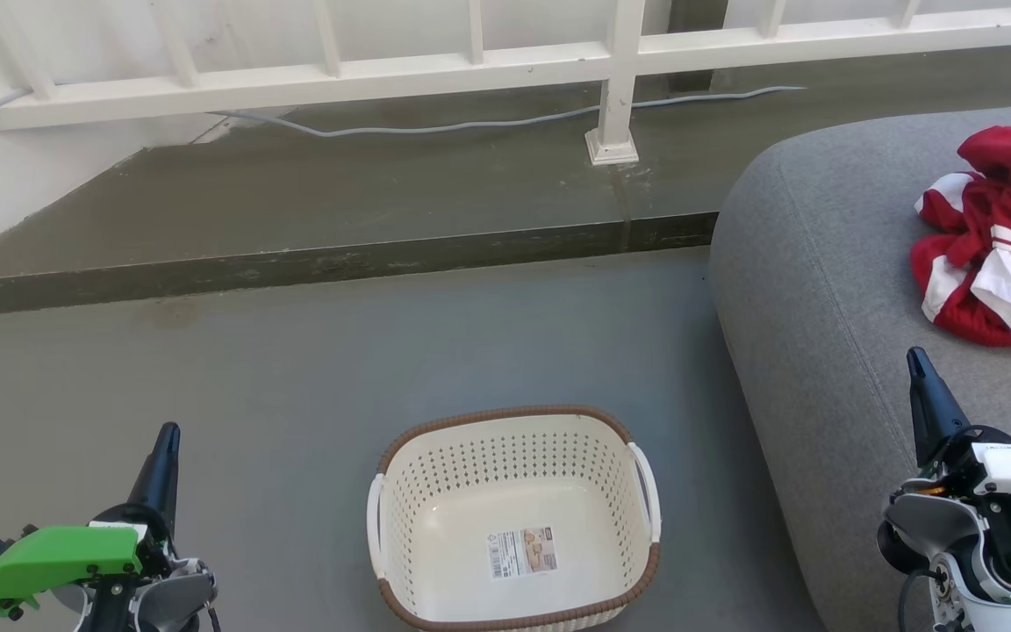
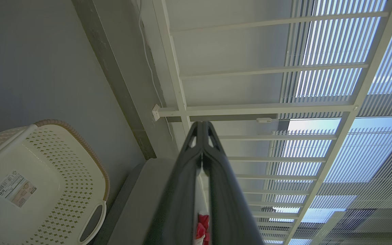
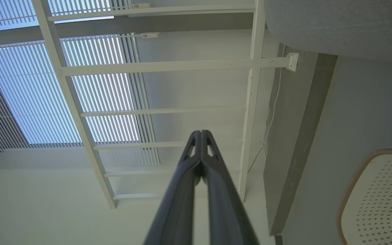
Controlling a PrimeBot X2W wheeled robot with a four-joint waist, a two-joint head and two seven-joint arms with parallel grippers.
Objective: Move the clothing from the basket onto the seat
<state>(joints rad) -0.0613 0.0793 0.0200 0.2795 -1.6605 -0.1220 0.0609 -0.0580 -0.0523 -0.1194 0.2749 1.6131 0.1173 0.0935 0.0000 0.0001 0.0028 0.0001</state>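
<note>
Left end effector point(image 1: 168, 432) and right end effector point(image 1: 916, 355) are hovering pinched closed, gripping nothing, either side of the basket point(image 1: 514, 411), which is holding no garments. The clothing point(image 1: 997, 237) is lying heaped on the seat point(image 1: 821, 263); the job is seemingly finished, so the arms are best keeping clear.

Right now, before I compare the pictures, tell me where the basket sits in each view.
Head view: the basket stands at bottom centre on the floor, left of the seat.
Left wrist view: basket at lower left, its label sticker showing inside.
Right wrist view: basket at the lower right edge, cut off by the frame.
Shared landmark: the white foot of the railing post, seen in all three.
</note>
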